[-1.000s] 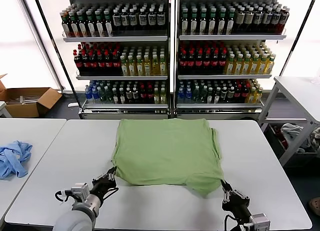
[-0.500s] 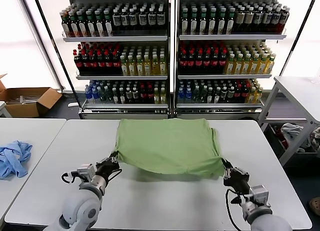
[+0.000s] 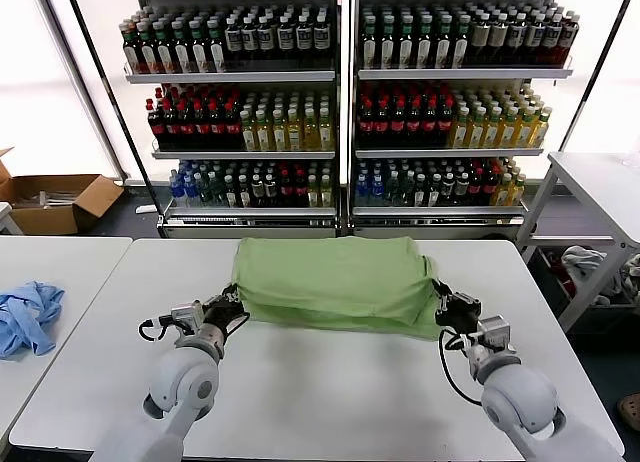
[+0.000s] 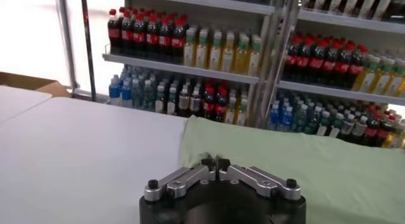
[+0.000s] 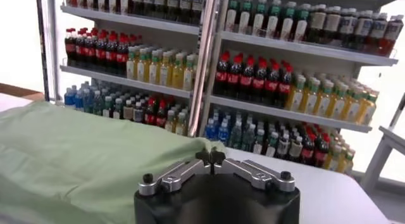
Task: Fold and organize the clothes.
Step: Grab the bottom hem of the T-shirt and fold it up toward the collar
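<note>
With my left gripper (image 3: pixel 231 309) and right gripper (image 3: pixel 447 304) clamped on the polo shirt (image 3: pixel 335 280) hem, the first fold toward the desk's (image 3: pixel 330 402) far edge is underway; further folds remain.

Probably a shop: shelves (image 3: pixel 340 102) stocked with bottled drinks (image 3: pixel 240 127).

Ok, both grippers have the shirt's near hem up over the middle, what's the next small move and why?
Probably carry it a little farther toward the shelves, then lower. The left gripper and right gripper are each shut on a near corner of the green polo shirt, and the raised hem hangs short of the far edge, so the fold isn't closed yet.
</note>
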You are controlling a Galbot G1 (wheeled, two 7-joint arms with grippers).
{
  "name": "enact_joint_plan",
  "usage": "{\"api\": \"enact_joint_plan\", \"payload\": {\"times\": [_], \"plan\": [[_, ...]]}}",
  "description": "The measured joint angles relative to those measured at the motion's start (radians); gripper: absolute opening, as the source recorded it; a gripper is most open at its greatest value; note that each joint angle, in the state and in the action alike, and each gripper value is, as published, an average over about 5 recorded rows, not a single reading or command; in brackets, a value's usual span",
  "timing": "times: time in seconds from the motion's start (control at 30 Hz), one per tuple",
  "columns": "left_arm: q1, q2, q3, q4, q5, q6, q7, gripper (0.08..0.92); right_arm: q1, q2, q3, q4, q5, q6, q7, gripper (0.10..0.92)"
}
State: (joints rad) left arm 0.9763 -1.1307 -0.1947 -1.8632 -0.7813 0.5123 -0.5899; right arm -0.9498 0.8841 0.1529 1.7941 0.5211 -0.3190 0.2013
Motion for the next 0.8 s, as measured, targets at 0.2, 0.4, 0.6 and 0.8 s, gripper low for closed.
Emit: {"api": "enact_joint_plan", "payload": {"times": [0.2, 0.4, 0.6, 0.8], "plan": [[-0.03, -0.012, 0.01, 0.049, 0.009, -0.003, -0.011, 0.085, 0.091, 0.021, -0.066, -0.098, -0.012, 0.019, -0.025, 0.106], [-0.043, -0.01, 0.009, 0.086, 0.016, -0.006, -0.022, 0.085, 0.139, 0.037, -0.111, -0.163, -0.024, 0.029, -0.042, 0.106], [-0.048, -0.012, 0.01, 0.111, 0.02, -0.011, -0.033, 0.085, 0.162, 0.046, -0.131, -0.2, -0.033, 0.036, -0.046, 0.106], [-0.059, -0.014, 0.023, 0.13, 0.033, -0.025, -0.026, 0.125, 0.174, 0.058, -0.134, -0.222, -0.035, 0.038, -0.036, 0.106]]}}
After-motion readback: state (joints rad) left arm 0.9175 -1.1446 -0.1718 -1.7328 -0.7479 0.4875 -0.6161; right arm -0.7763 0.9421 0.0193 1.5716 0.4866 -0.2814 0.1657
